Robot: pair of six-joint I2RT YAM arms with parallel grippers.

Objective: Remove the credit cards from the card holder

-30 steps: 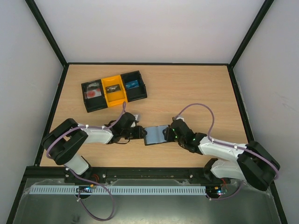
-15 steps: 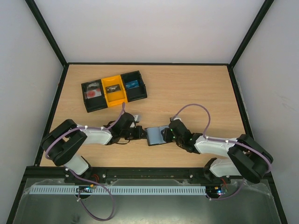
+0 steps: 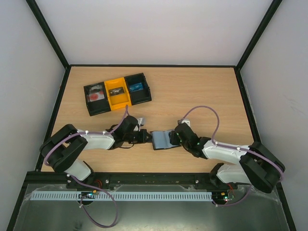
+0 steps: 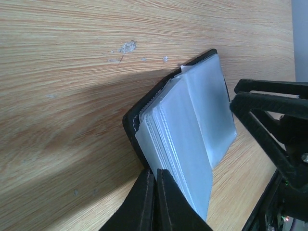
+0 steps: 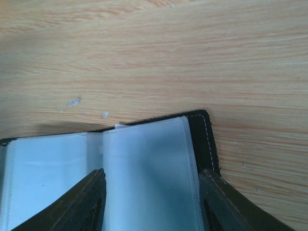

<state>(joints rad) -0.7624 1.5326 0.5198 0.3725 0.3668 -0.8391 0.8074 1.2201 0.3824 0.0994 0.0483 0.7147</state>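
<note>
Card holder (image 3: 162, 140) is found lying open on the table (image 3: 202, 91), close to the near edge and about midway along it, well apart from the black-and-yellow tray (image 3: 117, 94) toward the far left corner. Its long axis is laid parallel to the near edge, so one short end is presented to each arm. The left fingers (image 4: 147, 197) are seen nearly closed with only a slight gap left between them, at the holder's left end; the black cover edge (image 4: 131, 129) appears to be pinched there, though the contact itself is partly hidden. The right fingers (image 5: 94, 199) are held moderately apart, straddling the top clear sleeve (image 5: 149, 163) over the right half, with nothing gripped between them. A stack of pale blue sleeves (image 4: 192, 134) is fanned up from the cover. The credit cards cannot be told apart from the sleeves in these views. Relation judged decisive: the sleeves lie directly under and between the right fingers, while the left end is anchored. The right arm is therefore taken as the nearer one for drawing a card out. The side on which the pockets open cannot be told.
</note>
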